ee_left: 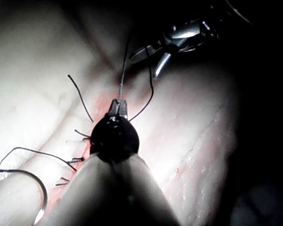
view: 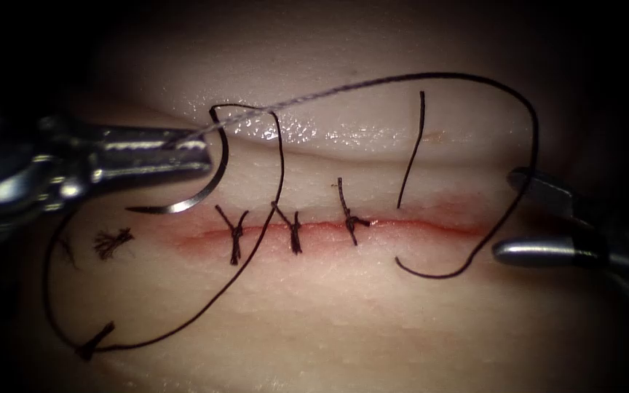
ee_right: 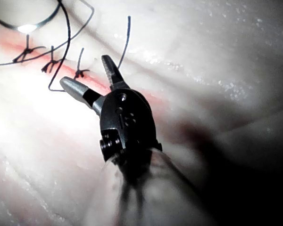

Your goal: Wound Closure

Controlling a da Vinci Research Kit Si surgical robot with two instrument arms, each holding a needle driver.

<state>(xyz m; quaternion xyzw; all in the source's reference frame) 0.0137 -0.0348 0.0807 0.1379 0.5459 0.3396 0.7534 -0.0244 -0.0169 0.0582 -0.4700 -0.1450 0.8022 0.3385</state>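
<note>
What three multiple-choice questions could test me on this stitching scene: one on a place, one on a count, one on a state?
1. Where is the needle?
A. by the left end of the cut
B. by its right end
C. far below it

2. How many stitches cross the cut?
A. one
B. three
C. six

3. How are the jaws of the right tool?
A. open, empty
B. shut on thread
C. shut on the needle

Key:
1 A, the needle lies on the tissue there, held by neither tool, while the left tool is shut on the thread.
2 B, three knots sit along the cut.
3 A, the jaws stand apart, holding nothing.
</note>
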